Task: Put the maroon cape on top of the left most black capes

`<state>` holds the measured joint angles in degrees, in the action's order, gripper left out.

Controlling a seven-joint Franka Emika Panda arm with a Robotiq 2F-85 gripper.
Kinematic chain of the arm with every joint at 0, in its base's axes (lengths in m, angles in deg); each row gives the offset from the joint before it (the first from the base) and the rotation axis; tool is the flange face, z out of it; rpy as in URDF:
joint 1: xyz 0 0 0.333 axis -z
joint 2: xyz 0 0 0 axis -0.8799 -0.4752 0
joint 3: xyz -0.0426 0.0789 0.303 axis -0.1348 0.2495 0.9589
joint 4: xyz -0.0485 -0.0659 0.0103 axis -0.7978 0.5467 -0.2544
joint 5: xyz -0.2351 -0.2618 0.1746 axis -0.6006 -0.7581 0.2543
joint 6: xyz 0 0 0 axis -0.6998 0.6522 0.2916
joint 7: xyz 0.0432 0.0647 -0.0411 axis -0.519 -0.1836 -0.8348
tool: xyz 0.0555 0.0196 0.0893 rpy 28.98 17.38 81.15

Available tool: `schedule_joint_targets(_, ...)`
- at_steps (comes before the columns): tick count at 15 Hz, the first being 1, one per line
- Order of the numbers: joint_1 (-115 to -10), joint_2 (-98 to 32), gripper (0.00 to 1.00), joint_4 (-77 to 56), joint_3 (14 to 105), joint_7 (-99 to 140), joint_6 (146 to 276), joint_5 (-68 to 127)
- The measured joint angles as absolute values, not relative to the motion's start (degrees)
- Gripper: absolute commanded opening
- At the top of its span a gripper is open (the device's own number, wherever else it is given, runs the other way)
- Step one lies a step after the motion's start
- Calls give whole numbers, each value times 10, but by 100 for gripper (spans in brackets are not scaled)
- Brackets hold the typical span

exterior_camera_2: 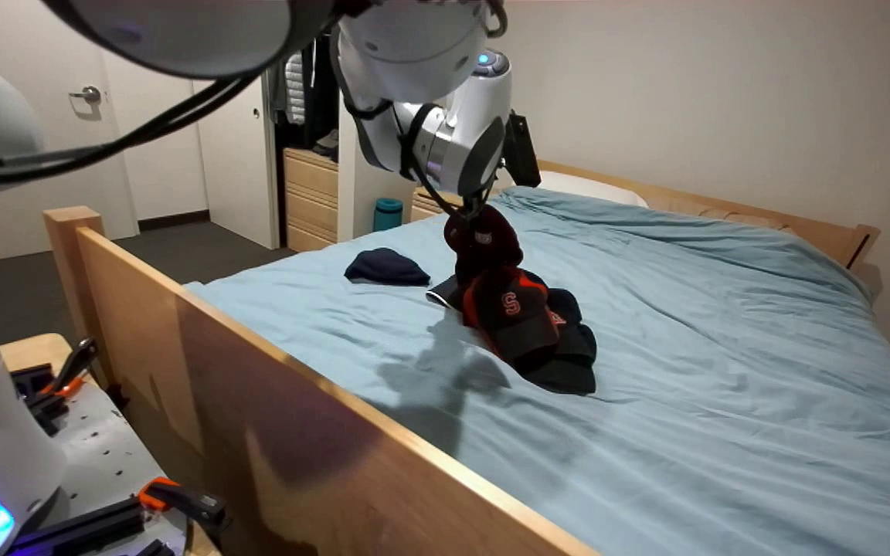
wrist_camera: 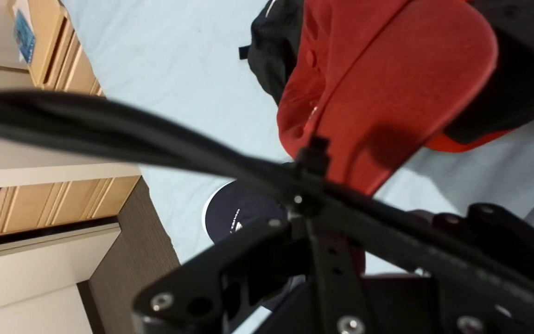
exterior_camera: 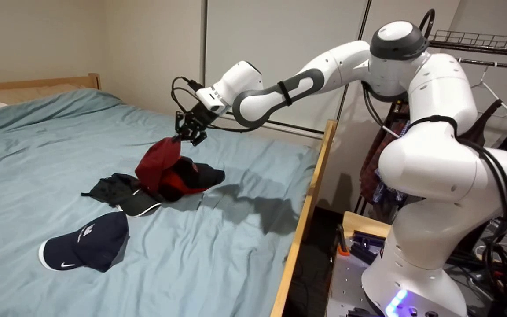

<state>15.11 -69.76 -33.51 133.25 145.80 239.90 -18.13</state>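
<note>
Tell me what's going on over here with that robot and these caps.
A robot arm appears to hold a maroon cap by its upper edge in its gripper, above a bed. The maroon cap is tipped steeply beside a red-and-black cap and a dark cap with a white-edged brim; whether its lower end touches them is hard to tell. A navy cap lies nearby on the bed. The maroon cap has not been released yet.

In an exterior view, a rail (exterior_camera: 307,211) lines the right edge of the bed (exterior_camera: 209,268). Left of it lies a heap of caps (exterior_camera: 189,176); next left, a middle cap (exterior_camera: 110,189); nearest the camera, farthest from that edge, an outer cap (exterior_camera: 93,242). Under the hand (exterior_camera: 180,136), the held cap (exterior_camera: 158,160) overlaps heap and middle cap, contact unclear.
</note>
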Motion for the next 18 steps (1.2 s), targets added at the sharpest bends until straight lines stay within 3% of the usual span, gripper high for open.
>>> schedule_joint_targets(3, 181, -705, 6, -339, 1316, 1519, 2398, -120)
schedule_joint_targets(5, 185, -698, 32, -338, 1299, 1532, 2398, -83)
schedule_joint_targets(13, 148, -543, 84, -359, 1191, 1457, 2503, 84)
schedule_joint_targets(16, 113, -466, 100, -386, 1151, 1397, 2551, 125)
schedule_joint_targets(18, 81, -415, 100, -400, 1126, 1359, 2552, 135)
